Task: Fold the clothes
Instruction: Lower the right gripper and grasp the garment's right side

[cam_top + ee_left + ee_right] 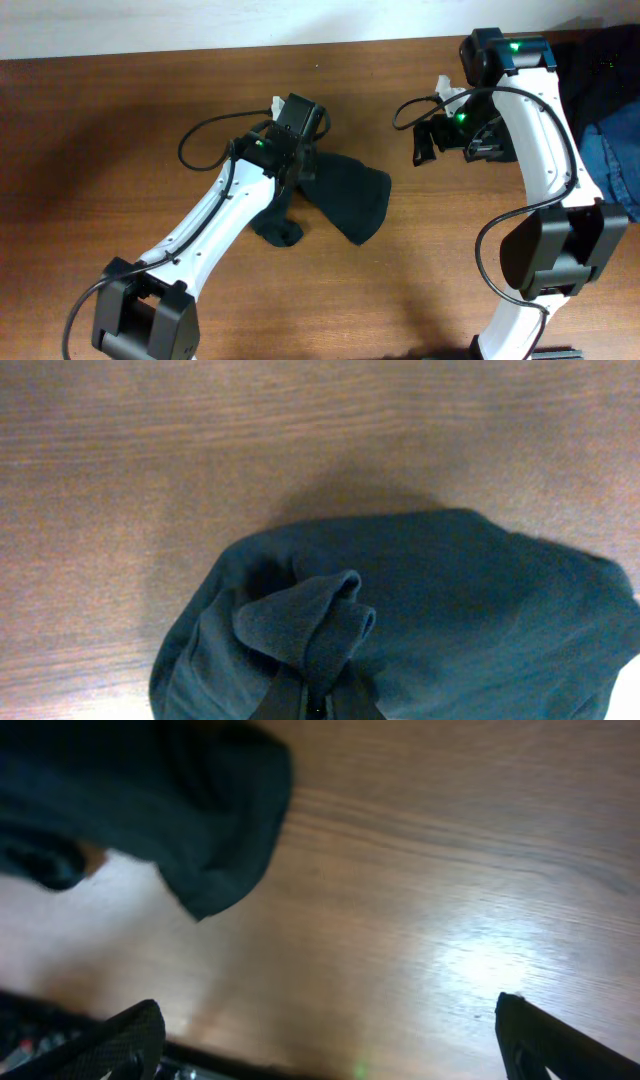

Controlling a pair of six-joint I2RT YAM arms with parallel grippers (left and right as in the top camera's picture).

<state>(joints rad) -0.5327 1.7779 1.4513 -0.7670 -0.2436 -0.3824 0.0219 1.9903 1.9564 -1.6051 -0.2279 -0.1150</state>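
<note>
The clothes (350, 197) lie bunched in a small dark heap on the wooden table, just right of my left arm. My left gripper (303, 168) is shut on a raised fold of the clothes (450, 590). In the left wrist view the fold rolls up between the closed fingers of the left gripper (322, 705), and the rest of the fabric spreads to the right. My right gripper (428, 140) hovers open to the right of the heap. In its own view the right gripper (325, 1020) has only bare wood between its fingers (125, 1035), and the clothes (170, 800) show at the top left.
A pile of blue denim and dark fabric (612, 150) lies at the right edge of the table (110, 120). A black cable (205, 135) loops off the left arm, another off the right arm (410, 108).
</note>
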